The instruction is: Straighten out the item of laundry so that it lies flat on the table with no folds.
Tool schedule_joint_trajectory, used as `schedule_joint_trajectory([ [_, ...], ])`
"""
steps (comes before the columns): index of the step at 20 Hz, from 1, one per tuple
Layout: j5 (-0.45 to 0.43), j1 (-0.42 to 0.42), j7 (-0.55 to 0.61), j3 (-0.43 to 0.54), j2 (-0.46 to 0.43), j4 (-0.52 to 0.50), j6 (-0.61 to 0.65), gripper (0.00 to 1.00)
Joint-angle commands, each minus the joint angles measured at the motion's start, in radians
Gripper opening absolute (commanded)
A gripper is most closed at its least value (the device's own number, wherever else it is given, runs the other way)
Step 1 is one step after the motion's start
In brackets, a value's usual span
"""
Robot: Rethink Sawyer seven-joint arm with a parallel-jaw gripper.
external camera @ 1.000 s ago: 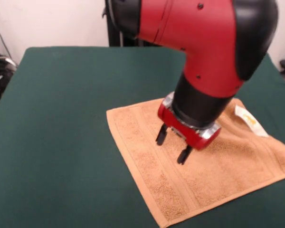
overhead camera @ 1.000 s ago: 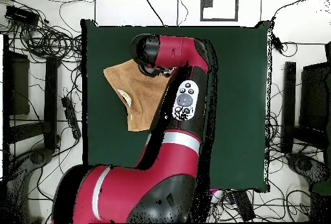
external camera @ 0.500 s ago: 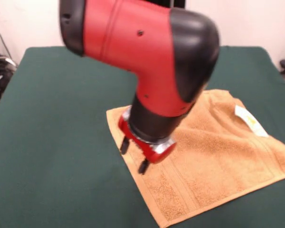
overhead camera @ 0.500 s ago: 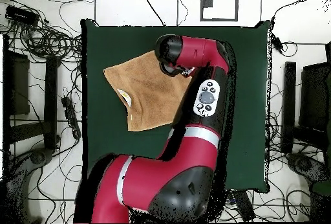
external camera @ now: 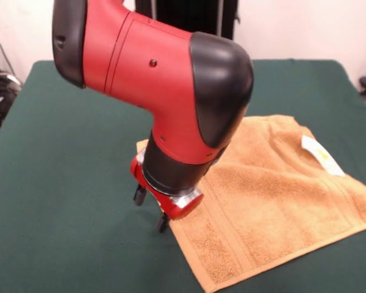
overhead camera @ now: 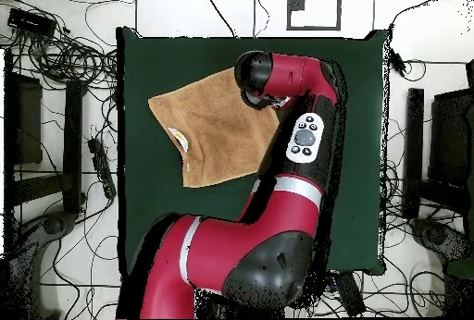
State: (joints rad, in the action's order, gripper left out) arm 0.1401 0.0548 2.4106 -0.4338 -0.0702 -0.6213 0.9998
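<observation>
The orange-tan towel (external camera: 274, 189) lies spread on the right half of the dark green table (external camera: 67, 152), with its white care tag (external camera: 320, 154) near the right edge. Its outline is uneven on the tag side. My gripper (external camera: 150, 210) is open and empty. It points down at the towel's left border, its fingertips (external camera: 138, 196) low over the green cloth just beside that edge. In the overhead view the towel (overhead camera: 208, 131) shows left of the red arm (overhead camera: 296, 85) on the table (overhead camera: 356, 178). The wrist hides the gripper there.
The arm's thick red and black elbow (external camera: 171, 79) hangs over the table's middle and hides part of the towel's far edge. Cables and black equipment (overhead camera: 56, 67) lie on the floor around the table. The table's front edge is just below the towel's near corner.
My gripper has swept left in the front view, from over the towel's middle to its left border, and sits lower. It has stayed open. The towel has not visibly shifted.
</observation>
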Motion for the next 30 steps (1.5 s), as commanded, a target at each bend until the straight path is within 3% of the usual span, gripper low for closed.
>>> schedule_joint_trajectory([
  [1, 0.008, -0.046, 0.062, 0.075, 0.061, -0.071, 0.068, 1.00],
  [8, 0.025, -0.097, 0.057, 0.075, 0.186, -0.154, 0.136, 1.00],
  [14, 0.018, -0.095, 0.064, 0.097, 0.156, -0.157, 0.107, 1.00],
  [24, 0.029, -0.134, 0.187, 0.134, 0.150, -0.362, -0.127, 1.00],
  [30, 0.049, -0.158, 0.228, 0.120, 0.159, -0.416, -0.155, 1.00],
])
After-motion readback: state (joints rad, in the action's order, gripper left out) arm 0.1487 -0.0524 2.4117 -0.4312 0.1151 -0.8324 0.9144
